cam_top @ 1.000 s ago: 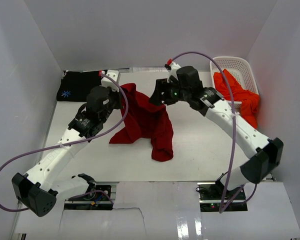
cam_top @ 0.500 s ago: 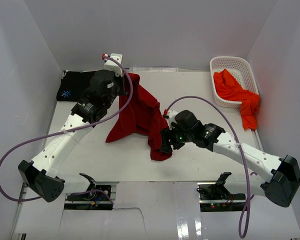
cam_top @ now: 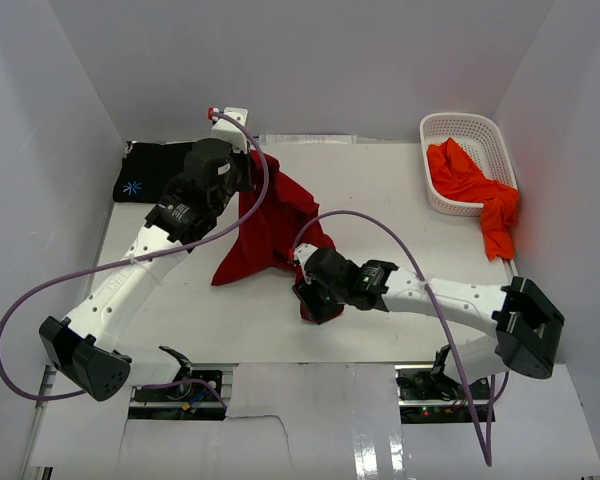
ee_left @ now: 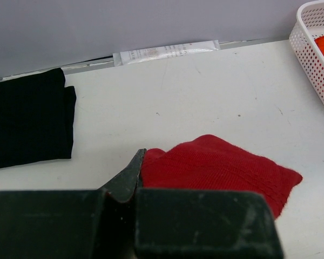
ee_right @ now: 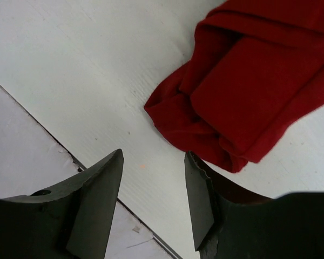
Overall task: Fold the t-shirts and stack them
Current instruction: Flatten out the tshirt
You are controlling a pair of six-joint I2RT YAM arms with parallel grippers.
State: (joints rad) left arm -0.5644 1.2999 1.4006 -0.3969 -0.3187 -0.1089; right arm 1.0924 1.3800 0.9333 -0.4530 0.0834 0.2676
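Note:
The dark red t-shirt (cam_top: pixel 275 225) lies rumpled mid-table, its far end lifted. My left gripper (cam_top: pixel 248 172) is shut on that end; the left wrist view shows the cloth (ee_left: pixel 221 164) pinched at the jaws. My right gripper (cam_top: pixel 308 296) is open and empty, low over the shirt's near end (ee_right: pixel 243 102), with bare table between its fingers. The black t-shirt with a blue print (cam_top: pixel 150 172) lies folded at the far left, also in the left wrist view (ee_left: pixel 27 121). The orange-red t-shirt (cam_top: pixel 475 190) hangs out of the white basket (cam_top: pixel 460 125).
The basket stands at the far right corner and shows in the left wrist view (ee_left: pixel 313 48). White walls close in the table on three sides. The table's near edge (ee_right: pixel 97 178) is close under my right gripper. Purple cables loop over both arms.
My right gripper swung down and towards me to the red shirt's near end, and is open. My left gripper moved farther away, still holding the shirt.

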